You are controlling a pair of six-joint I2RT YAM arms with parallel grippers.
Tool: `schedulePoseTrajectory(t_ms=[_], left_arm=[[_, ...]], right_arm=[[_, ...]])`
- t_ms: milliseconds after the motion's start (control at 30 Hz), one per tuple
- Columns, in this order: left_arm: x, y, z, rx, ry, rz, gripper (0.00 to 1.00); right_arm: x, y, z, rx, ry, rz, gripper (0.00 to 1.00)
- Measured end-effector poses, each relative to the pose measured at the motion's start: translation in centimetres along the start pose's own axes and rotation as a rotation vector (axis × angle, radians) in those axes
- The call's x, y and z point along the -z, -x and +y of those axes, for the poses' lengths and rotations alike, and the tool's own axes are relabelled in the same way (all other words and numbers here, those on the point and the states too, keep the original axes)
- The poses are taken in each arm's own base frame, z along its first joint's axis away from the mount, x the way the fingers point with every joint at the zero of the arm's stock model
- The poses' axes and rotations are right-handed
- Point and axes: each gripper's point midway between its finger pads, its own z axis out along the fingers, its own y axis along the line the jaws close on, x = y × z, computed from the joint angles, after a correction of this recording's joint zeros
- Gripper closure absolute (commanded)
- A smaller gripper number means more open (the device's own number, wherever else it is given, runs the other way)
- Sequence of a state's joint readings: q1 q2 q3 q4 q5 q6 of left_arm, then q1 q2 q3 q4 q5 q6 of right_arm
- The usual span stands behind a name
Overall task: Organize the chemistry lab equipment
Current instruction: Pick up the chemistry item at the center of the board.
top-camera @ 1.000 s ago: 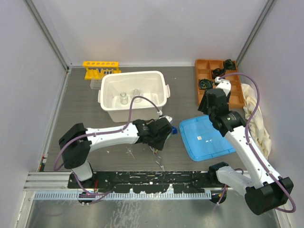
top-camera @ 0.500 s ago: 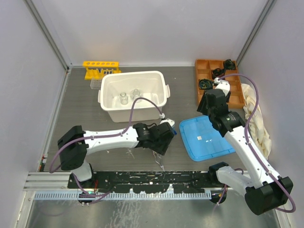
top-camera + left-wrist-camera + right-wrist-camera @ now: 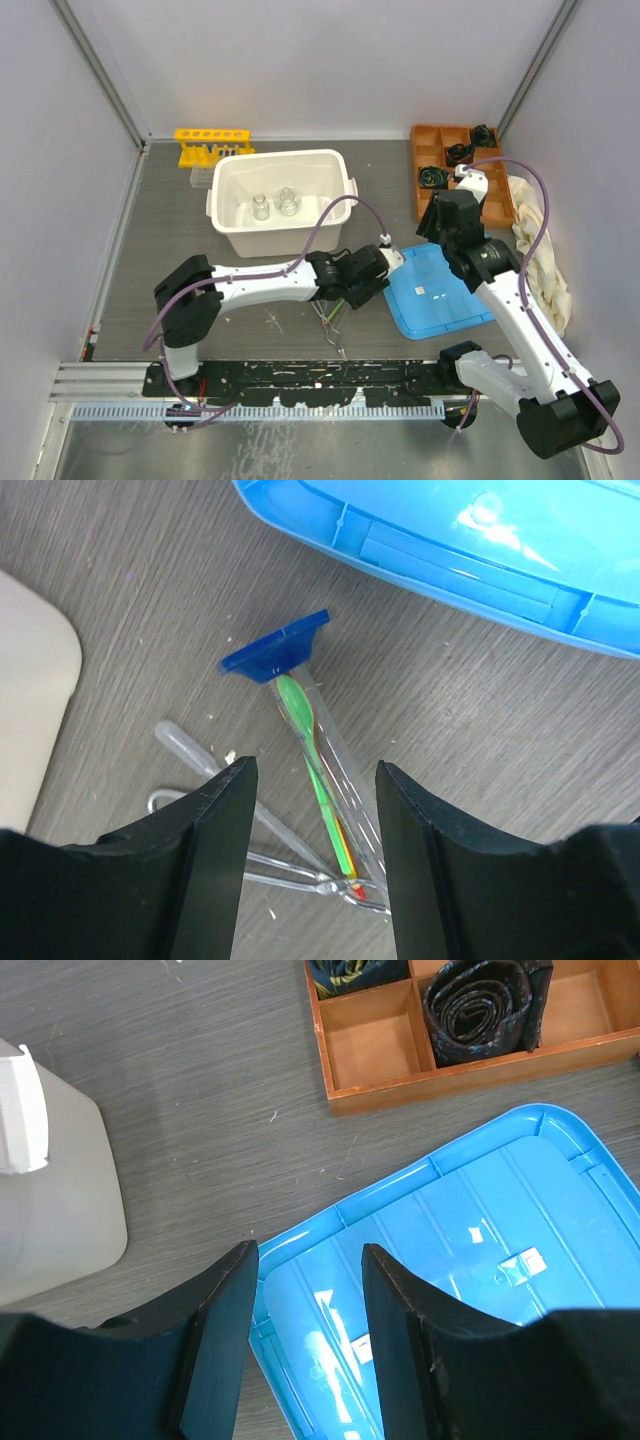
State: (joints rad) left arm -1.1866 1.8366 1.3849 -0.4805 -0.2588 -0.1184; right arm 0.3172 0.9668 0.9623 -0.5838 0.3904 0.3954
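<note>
In the left wrist view a clear cylinder lies flat on the table, its blue base [image 3: 275, 652] toward the blue lid. A green spatula [image 3: 318, 770] runs along its tube, and metal tongs [image 3: 290, 875] and a clear pipette [image 3: 195, 752] lie beside it. My left gripper [image 3: 312, 772] hangs open just above them, holding nothing; in the top view it [image 3: 362, 285] is at the lid's left edge. Two small glass flasks [image 3: 275, 204] stand in the white bin [image 3: 335, 172]. My right gripper [image 3: 307, 1255] is open and empty above the lid's corner.
The blue lid [image 3: 445, 295] lies right of centre. An orange tray [image 3: 497, 205] with black rolled objects sits at the back right, with a cream cloth [image 3: 545, 255] beside it. A yellow rack [image 3: 212, 140] and a clear plastic rack [image 3: 202, 177] stand at the back left.
My left gripper has opened and its arm has swung right, toward the blue lid. The right arm has hardly moved.
</note>
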Motion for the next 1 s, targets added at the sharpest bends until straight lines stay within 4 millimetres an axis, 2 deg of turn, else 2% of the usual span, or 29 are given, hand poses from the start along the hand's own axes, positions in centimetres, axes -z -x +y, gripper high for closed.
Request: schedulePoseTrajectory(t_ms=[133,333,533,700,1000], left_arm=[[-1.2,0.2,0.3,-0.037,-0.054,-0.004,0.47],[-1.6,1.6,1.0,-0.058,-0.118,-0.055,0.46],[-2.2,2.7,-0.2,-0.113,-0.205,-0.072,0.46],[-2.9,2.5,-0.6,-0.129,-0.256,-0.062,0.47],[-4.3,2.5,2.0,-0.092,-0.251,-0.051,0.49]], right_arm=[[0.5,0.4,-0.1,-0.008,0.002,-0.020,0.48],[0.6,0.6,-0.2,-0.010,0.000,-0.026,0.48],[0.6,0.5,-0.4,-0.008,-0.010,-0.025,0.48],[0.9,0.6,-0.8,-0.008,-0.024,-0.033,0.48],[1.0,0.6,-1.0,-0.008,-0.029,-0.035,0.48]])
